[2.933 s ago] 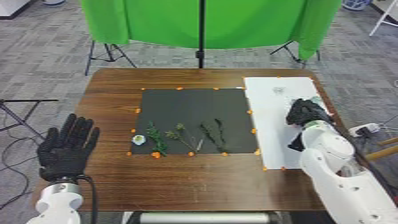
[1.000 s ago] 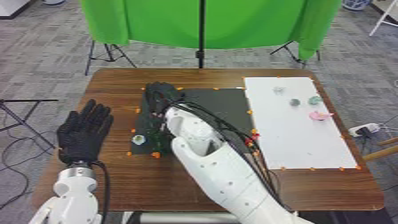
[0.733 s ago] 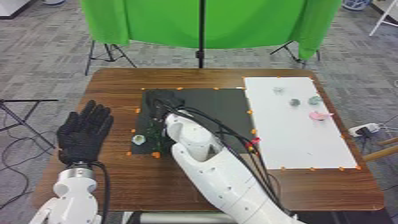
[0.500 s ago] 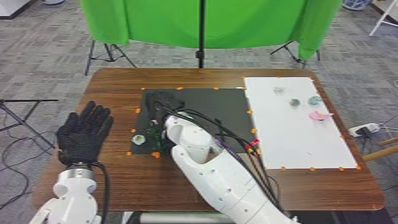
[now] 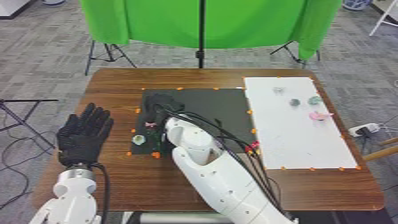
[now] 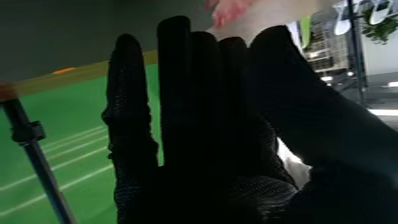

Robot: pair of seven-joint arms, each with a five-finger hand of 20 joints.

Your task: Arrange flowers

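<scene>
Newly visible beside my right hand [image 5: 164, 102]: one pink flower [image 5: 150, 124], black mat [image 5: 213, 107]. Hand's fingers are straight; whether they grip it, I cannot tell. White flower [image 5: 139, 139]: lies in the mat's near left corner. Left hand [image 5: 82, 137]: unfurled.

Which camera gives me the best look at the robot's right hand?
The right wrist view: it has the right hand up close, its straight fingers and its thumb easy to tell apart. The head view shows that hand small and from above, black against the dark mat, toward its far left corner.
</scene>
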